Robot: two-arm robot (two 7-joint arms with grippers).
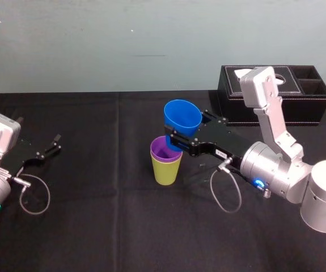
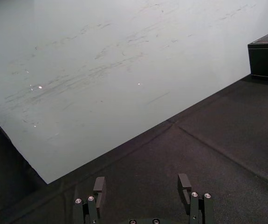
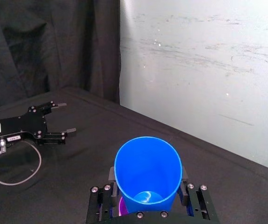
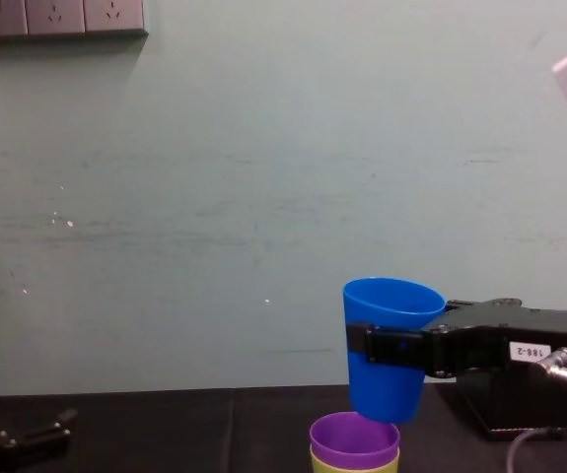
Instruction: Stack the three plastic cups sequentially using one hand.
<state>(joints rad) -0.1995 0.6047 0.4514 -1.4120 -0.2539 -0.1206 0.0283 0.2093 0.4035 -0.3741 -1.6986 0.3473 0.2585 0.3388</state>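
Progress stands at two cups of three: the purple cup [image 1: 164, 151] sits nested inside the yellow-green cup [image 1: 166, 170], which stands upright near the middle of the black table [image 1: 94, 226]. The right gripper [image 1: 181, 140] is clamped across the wall of the blue cup [image 1: 182, 117], holding it in the air just above the pair, its base a little to the right of the purple rim and not yet entered. Remaining work, by judgement, is to centre, lower and release the blue cup; the left gripper [image 1: 48, 149] lies parked at the table's left, fingers spread and empty.
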